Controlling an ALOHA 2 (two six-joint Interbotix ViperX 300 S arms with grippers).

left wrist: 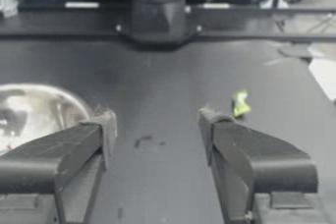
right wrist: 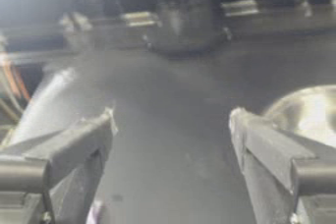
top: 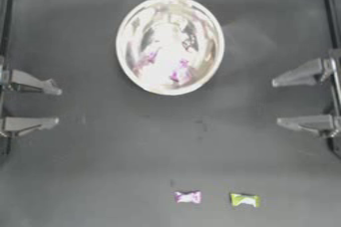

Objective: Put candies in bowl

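I see the large round shiny silver metal bowl (top: pixel 170 45) standing on the dark table (top: pixel 86 171), toward the far side and about midway between the two arms. Pink patches show inside the bowl; I cannot tell whether they are candies or reflections.

Two candies lie on the table near its front edge, well apart from the bowl: a small pink twist-wrapped candy (top: pixel 188 197) and, just beside it toward the right arm's side, a small yellow-green twist-wrapped candy (top: pixel 244 200). They do not touch.

My left gripper (top: pixel 57 105) sits drawn back at the left edge, jaws spread wide, nothing between them. Its wrist view shows the yellow-green candy (left wrist: pixel 240 103) ahead, beyond one jaw tip, and the bowl rim (left wrist: pixel 39 115) to the other side.

My right gripper (top: pixel 275 102) sits drawn back at the right edge, jaws likewise spread and empty. Both grippers are well apart from the candies and the bowl.
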